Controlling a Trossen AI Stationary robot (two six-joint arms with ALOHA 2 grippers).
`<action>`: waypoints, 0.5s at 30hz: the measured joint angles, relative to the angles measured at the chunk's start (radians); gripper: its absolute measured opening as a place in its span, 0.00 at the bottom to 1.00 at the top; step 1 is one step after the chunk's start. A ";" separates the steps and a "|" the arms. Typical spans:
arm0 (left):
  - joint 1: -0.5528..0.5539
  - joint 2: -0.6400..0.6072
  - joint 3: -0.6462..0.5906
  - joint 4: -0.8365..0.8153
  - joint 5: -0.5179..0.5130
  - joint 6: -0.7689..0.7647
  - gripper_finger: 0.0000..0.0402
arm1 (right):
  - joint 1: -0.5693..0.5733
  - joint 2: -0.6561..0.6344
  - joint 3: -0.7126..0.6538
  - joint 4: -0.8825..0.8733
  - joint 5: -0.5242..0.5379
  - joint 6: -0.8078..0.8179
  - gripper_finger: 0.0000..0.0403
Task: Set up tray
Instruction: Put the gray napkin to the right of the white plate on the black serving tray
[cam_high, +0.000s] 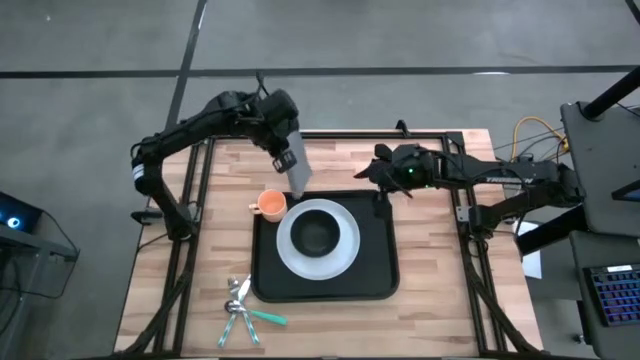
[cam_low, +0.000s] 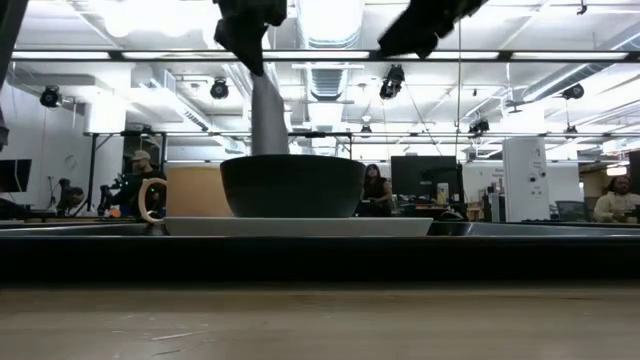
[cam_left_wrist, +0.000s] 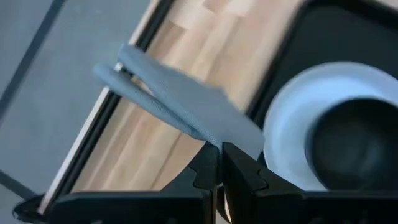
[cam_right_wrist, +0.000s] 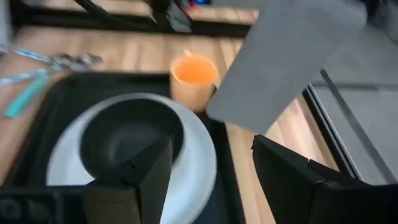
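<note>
The black tray (cam_high: 375, 275) lies mid-table and carries a white plate (cam_high: 345, 250) with a dark bowl (cam_high: 318, 235) on it and an orange cup (cam_high: 272, 205) at its far-left corner. My left gripper (cam_high: 285, 150) hovers over the tray's far-left corner, shut on a grey folded cloth (cam_high: 297, 172). That cloth also shows in the low view (cam_low: 268, 110), hanging behind the bowl (cam_low: 292, 185). My right gripper (cam_right_wrist: 211, 168) is open and hovers over the tray's far-right part (cam_high: 375, 180), touching nothing. My left gripper (cam_left_wrist: 217, 165) pinches the grey cloth at one end (cam_left_wrist: 233, 134) between its two fingers, coming from above. The cloth (cam_low: 268, 120) is folded and shows two layers at its free end (cam_left_wrist: 115, 68). It hangs straight below the fingers, lifted clear; the bowl hides its lower end in the low view.
Several pieces of cutlery, one with a teal handle (cam_high: 240, 305), lie on the wooden table (cam_high: 430, 260) near its near-left corner. A dark frame rail (cam_high: 350, 135) runs along the table's far edge. People (cam_low: 140, 185) sit in the room beyond the table.
</note>
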 joint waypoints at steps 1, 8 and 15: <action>-0.019 -0.007 -0.013 -0.001 0.000 0.009 0.00 | 0.001 0.000 0.000 0.021 -0.018 -0.012 0.53; -0.161 -0.014 -0.023 -0.072 -0.046 -0.001 0.00 | 0.001 0.046 0.005 0.182 -0.184 -0.037 0.55; -0.285 -0.027 0.029 -0.166 -0.212 -0.025 0.00 | -0.003 0.110 0.054 0.283 -0.224 -0.045 0.58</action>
